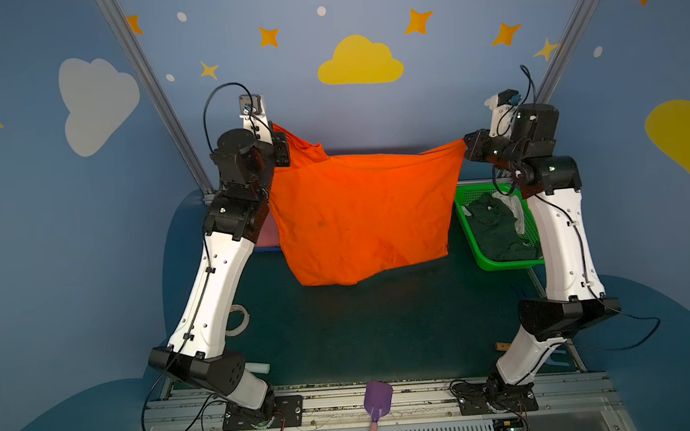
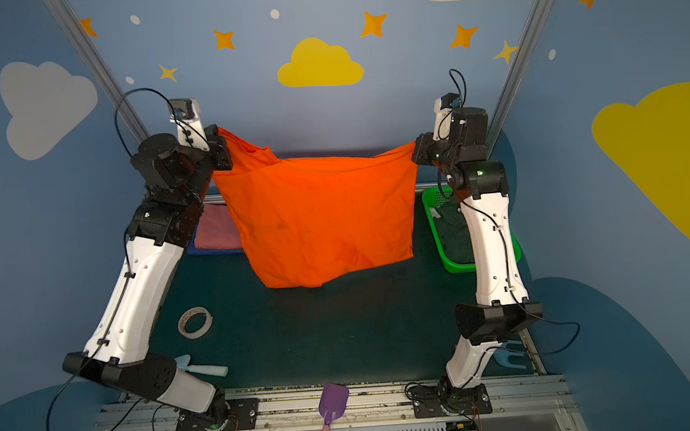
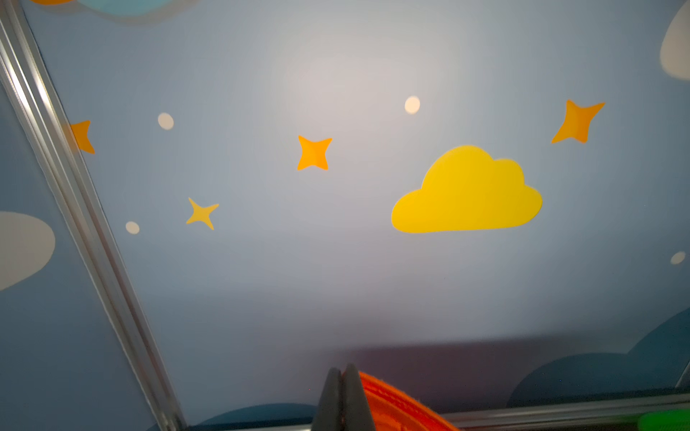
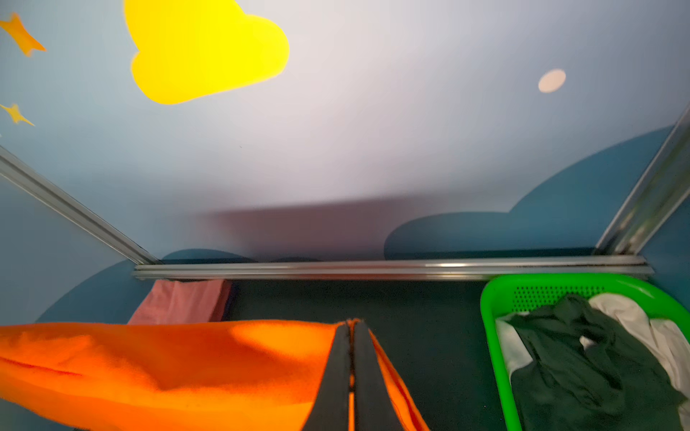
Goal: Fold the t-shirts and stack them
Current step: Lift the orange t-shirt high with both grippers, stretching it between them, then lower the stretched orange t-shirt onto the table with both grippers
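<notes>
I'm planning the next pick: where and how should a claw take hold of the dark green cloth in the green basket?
Pinch the raised, crumpled ridge of the dark green cloth from straight above. It lies heaped and bunched, and the walls of the green basket would probably block a sideways approach.

A green mesh basket [image 1: 479, 194] is set at the far right of the dark table mat [image 2: 342, 339], and dark green cloth [image 1: 495, 223] and white cloth [image 4: 619, 309] are heaped in it. A tape roll [image 2: 182, 327] is laid at the left, a pale blue tool [image 2: 205, 369] nearer still, and a purple spatula [image 2: 333, 402] is rested on the near rail [image 2: 387, 398].
</notes>
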